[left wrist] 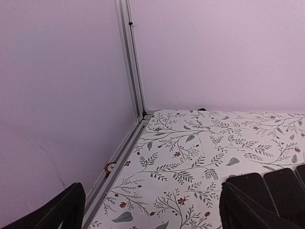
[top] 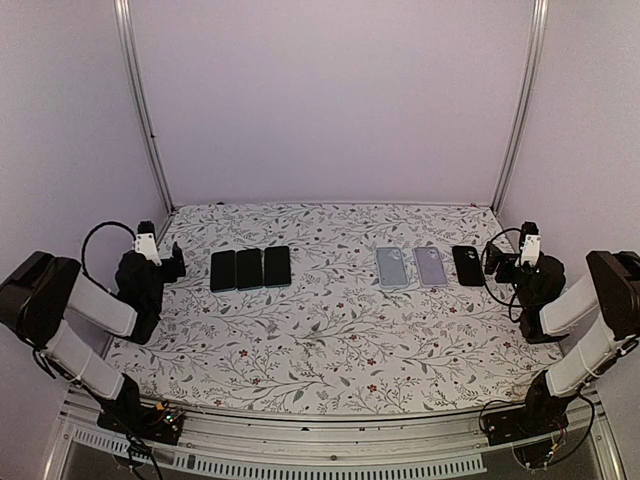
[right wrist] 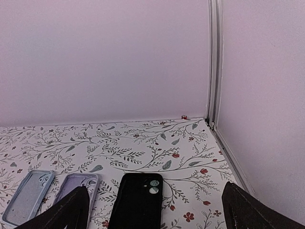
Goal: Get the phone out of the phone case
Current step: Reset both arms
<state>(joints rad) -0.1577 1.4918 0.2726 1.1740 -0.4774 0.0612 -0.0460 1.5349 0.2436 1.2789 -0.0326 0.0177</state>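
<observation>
End state of the de-casing step, shown from the top and both wrist views. The black rectangular phone case lies flat and open side up on the floral-printed counter at the right end of the row. The counter shows through its camera cutouts, which suggests the case is empty. The right gripper hovers just beside it with its fingers spread wide and nothing between them. The left gripper is likewise spread and empty at the far left edge, well apart from the case. A pale blue empty case and a lavender empty case lie next in the row, the lavender one just beside the black case. Three dark slab-shaped phones sit side by side nearer the left arm. To do the step well another time, the right arm should probably approach from the case's free right side, so the lavender neighbour is not nudged. Peeling one corner of the soft rim away is likely to work better than pinching across the full width. A second hold from the left arm would likely steady the case, since a lone flat object may slide on the printed surface.
</observation>
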